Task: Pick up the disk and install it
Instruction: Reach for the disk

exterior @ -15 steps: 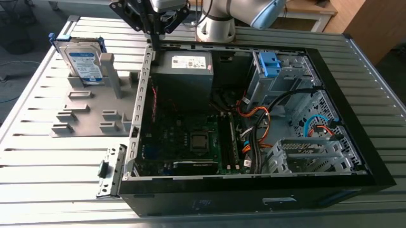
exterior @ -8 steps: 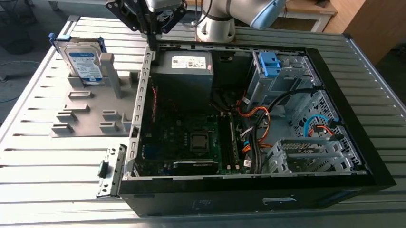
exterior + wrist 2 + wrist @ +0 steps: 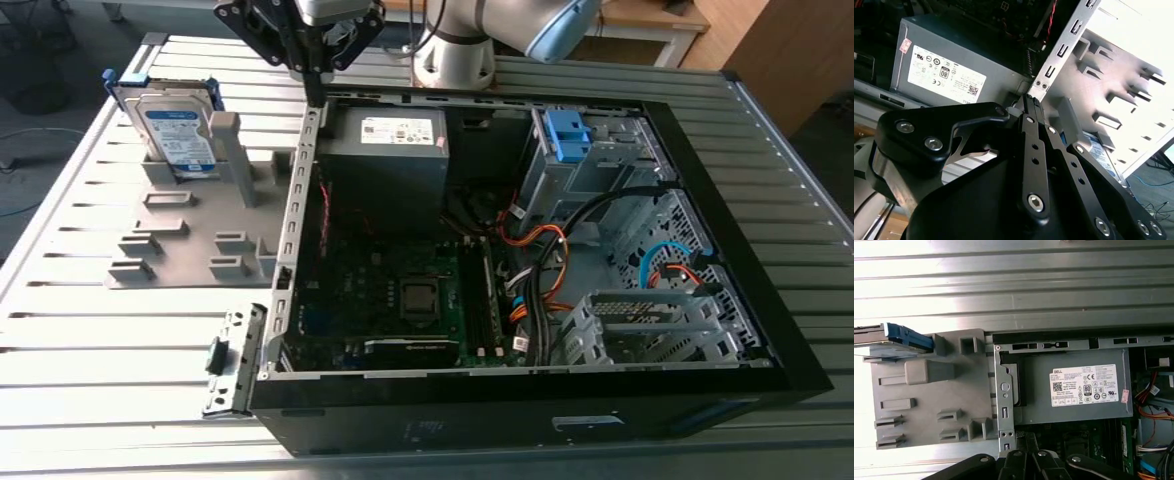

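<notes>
The disk (image 3: 175, 127), a silver-grey drive with a blue-and-white label in a blue carrier, stands upright in a slot of the grey holder (image 3: 174, 230) at the exterior view's left. In the first wrist view the disk (image 3: 906, 337) shows edge-on; in the second wrist view a bit of its label (image 3: 1100, 150) shows behind the fingers. My gripper (image 3: 315, 96) hangs above the case's back corner, to the right of the disk and apart from it. The gripper (image 3: 1030, 103) (image 3: 1027, 439) is shut with nothing between its fingers.
The open black computer case (image 3: 747, 240) lies on the slatted metal table (image 3: 80, 340). Inside are a grey power supply box with a white sticker (image 3: 395, 150), the mainboard (image 3: 400, 300), cables, and a drive cage with a blue clip (image 3: 567, 133). The arm's base (image 3: 454, 55) stands behind.
</notes>
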`<state>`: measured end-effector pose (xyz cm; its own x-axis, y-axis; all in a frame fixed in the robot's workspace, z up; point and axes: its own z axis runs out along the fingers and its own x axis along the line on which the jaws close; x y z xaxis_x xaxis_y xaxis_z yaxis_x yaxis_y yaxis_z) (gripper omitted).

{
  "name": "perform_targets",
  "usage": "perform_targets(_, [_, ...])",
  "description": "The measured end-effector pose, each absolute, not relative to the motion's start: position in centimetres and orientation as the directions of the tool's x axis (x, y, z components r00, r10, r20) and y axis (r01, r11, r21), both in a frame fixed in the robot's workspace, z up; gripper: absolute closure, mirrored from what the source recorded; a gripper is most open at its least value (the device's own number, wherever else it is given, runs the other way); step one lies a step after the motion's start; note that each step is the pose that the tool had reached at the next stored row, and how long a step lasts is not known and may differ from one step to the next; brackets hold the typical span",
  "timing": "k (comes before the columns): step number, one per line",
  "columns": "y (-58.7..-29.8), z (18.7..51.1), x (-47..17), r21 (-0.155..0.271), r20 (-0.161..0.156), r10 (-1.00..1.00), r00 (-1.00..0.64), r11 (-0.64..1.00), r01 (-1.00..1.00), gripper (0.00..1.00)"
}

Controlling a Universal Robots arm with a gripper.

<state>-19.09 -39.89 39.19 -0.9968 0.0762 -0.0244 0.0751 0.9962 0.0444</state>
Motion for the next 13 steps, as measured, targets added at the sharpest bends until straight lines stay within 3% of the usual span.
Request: perform_targets(13, [-39.89, 39.13, -19.76, 0.044, -0.024, 0.076, -0.997, 0.996, 0.075, 0.89])
